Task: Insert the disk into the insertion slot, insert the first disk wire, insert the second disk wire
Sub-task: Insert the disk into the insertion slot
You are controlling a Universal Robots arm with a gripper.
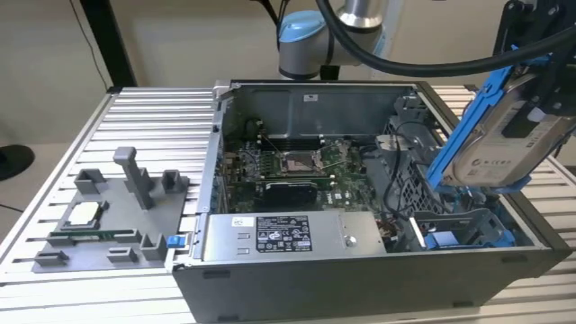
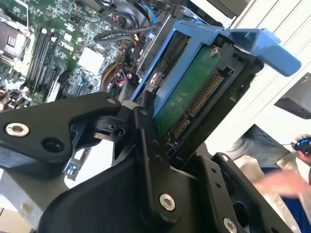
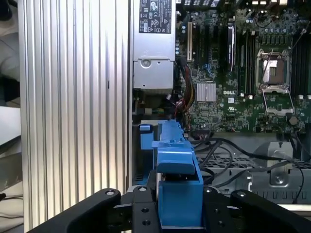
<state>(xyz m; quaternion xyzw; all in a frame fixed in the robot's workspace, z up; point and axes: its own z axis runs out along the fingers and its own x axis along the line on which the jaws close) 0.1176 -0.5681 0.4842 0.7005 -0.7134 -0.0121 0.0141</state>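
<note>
The disk (image 1: pixel 498 150), in its blue frame, was held tilted above the open computer case (image 1: pixel 360 280), clamped between the fingers of the gripper (image 3: pixel 180 211). It was clear of the insertion slot (image 1: pixel 457 228), which lay just below it at the exterior view's right. Inside the case a green motherboard (image 1: pixel 293 169), a silver power supply (image 1: pixel 279 236) and black cables (image 1: pixel 389 182) were seen. A grey holder (image 1: pixel 99 233) with small parts was set on the ribbed table (image 1: pixel 153 115).

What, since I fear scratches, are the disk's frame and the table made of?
The disk's frame looks like moulded plastic: bright blue, smooth, faintly glossy. The table looks like bare metal, probably aluminium: silver, ribbed, catching light.
</note>
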